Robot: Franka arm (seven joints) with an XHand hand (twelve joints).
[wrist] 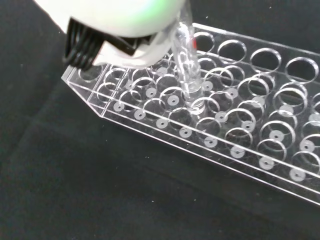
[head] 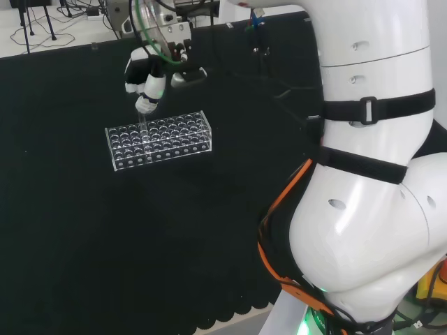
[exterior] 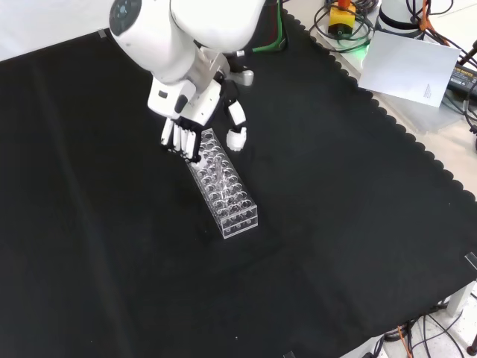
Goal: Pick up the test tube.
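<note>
A clear test tube (wrist: 188, 70) stands upright with its lower end in a hole of the clear plastic rack (wrist: 250, 135), near one end of it. The top of the tube runs up under the white fingertips. The black and white hand (head: 144, 75) hangs over the left end of the rack (head: 159, 139) in the head view, fingers curled downward but not closed on the tube (head: 142, 118). In the front view the hand (exterior: 181, 112) sits at the far end of the rack (exterior: 223, 183), with the thumb (exterior: 237, 136) off to the right.
The rack has several rows of empty holes. Black cloth lies all around it. Beyond the cloth's scalloped edge in the front view are a sheet of paper (exterior: 416, 68) and cables. The arm's white links (head: 370, 174) stand at the head view's right.
</note>
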